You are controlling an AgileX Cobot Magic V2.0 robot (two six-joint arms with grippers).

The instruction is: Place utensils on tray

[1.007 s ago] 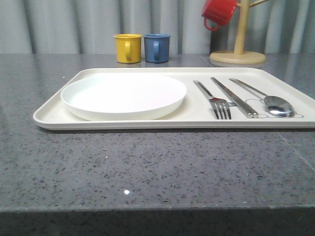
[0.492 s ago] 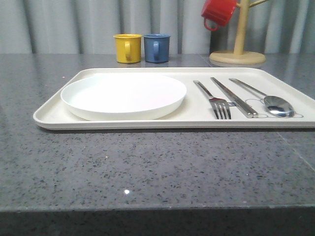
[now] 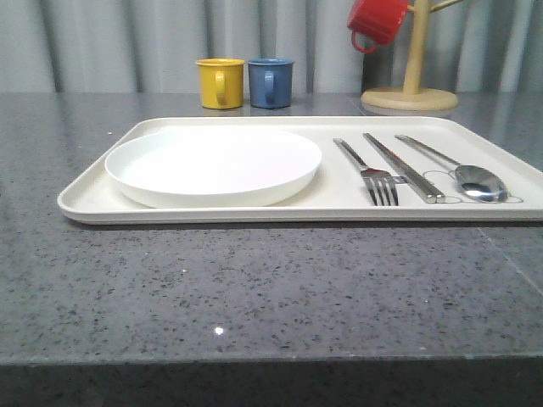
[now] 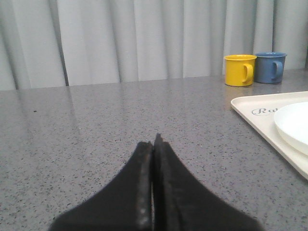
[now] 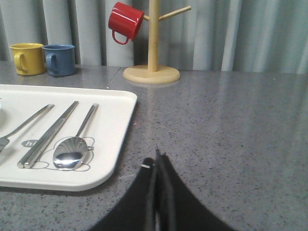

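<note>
A shiny silver fork (image 3: 373, 170), flat chopsticks (image 3: 403, 166) and spoon (image 3: 462, 170) lie side by side at the right end of the cream rectangular tray (image 3: 212, 214) on the speckled grey tabletop (image 3: 254, 288), while both black end effectors, left (image 4: 153, 144) and right (image 5: 157, 159), are pinched together, holding nothing.

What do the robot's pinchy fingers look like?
Both grippers are black. The left gripper has two flat fingers tapering to a point, with a rough, matte surface. The right gripper looks the same, with a small white mark near its tip.
</note>
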